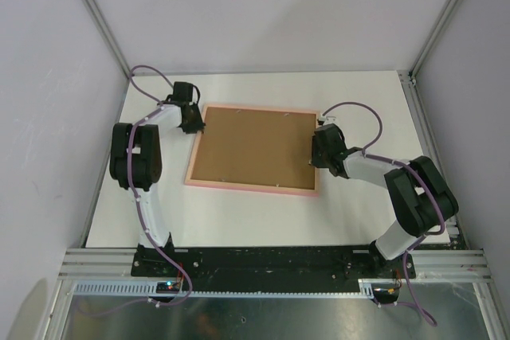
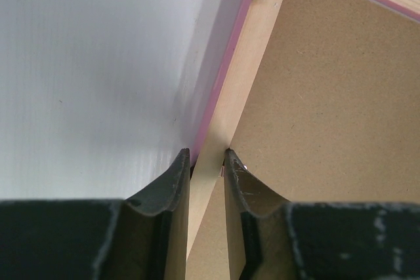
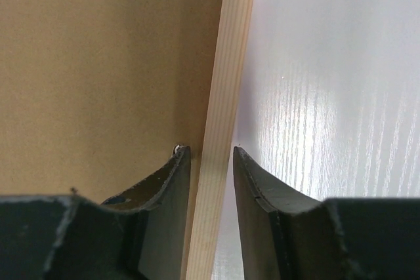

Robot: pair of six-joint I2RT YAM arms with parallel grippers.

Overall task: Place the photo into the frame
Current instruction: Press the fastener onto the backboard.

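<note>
- Photo: we find it in none of the three views. It may lie under the backing board point(image 1: 255, 149), but we cannot confirm this.
- We locate the frame point(image 1: 255, 188) back side up in the middle of the table point(image 1: 239, 220), somewhat nearer the far edge. It sits slightly askew to the table edges.
- The brown backing board fills the frame opening. We therefore judge the task to be either at its start, with the board yet to come out, or near its end, with the board refitted over the photo. The views do not settle which.
- If the photo is not inside, what remains is removing the board, inserting the photo and refitting the board.
- The left gripper point(image 2: 207, 162) sits at the frame's left rail near its far corner. Its fingers are closed on the pale wood rail, one on each side.
- The right gripper point(image 3: 212, 155) straddles the right rail in the same way. We cannot tell whether its fingers pinch the rail or merely bracket it, as a thin gap seems to show on the outer side.
- The table surface is smooth, white and matt. We see nothing on it but the frame.
- Plain pale walls point(image 1: 279, 13) enclose the table on three sides, with aluminium posts point(image 1: 96, 13) at the far corners.
</note>
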